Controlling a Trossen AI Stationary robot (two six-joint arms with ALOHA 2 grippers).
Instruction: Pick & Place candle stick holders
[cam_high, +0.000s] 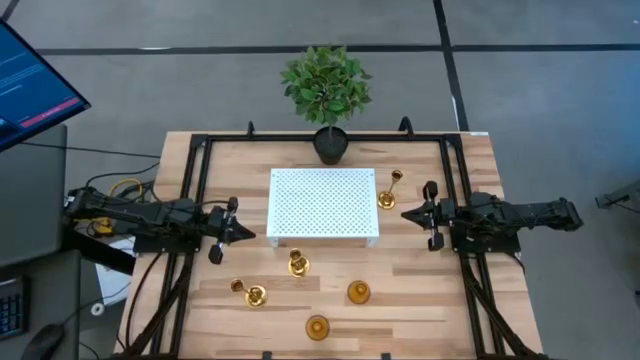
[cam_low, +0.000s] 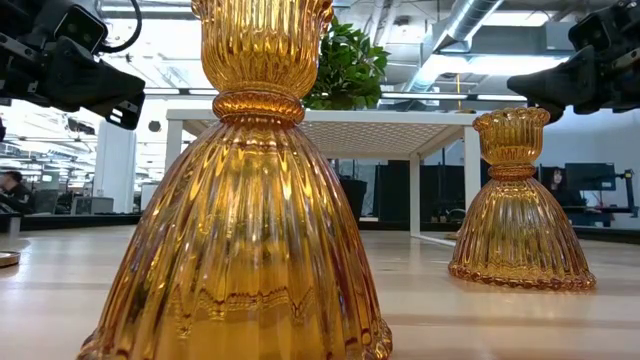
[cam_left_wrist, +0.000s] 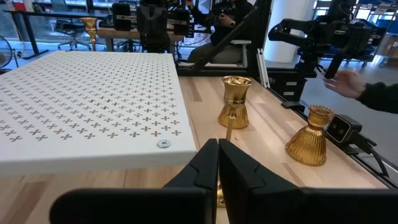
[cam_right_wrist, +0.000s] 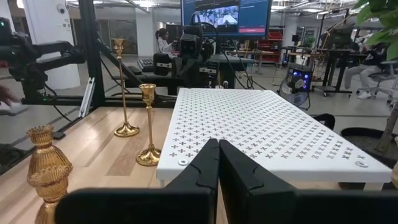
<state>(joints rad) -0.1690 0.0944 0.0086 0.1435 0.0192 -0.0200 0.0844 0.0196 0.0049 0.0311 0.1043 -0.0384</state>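
Nothing is picked yet. My left end effector (cam_high: 243, 234) and right end effector (cam_high: 408, 214) are both pinched narrow and empty, flanking the white perforated platform (cam_high: 322, 204). Four candle stick holders (cam_high: 297, 264) stand on the near surface (cam_high: 420, 300), one at the platform's right. Next I must spread my fingers and descend over the nearest.
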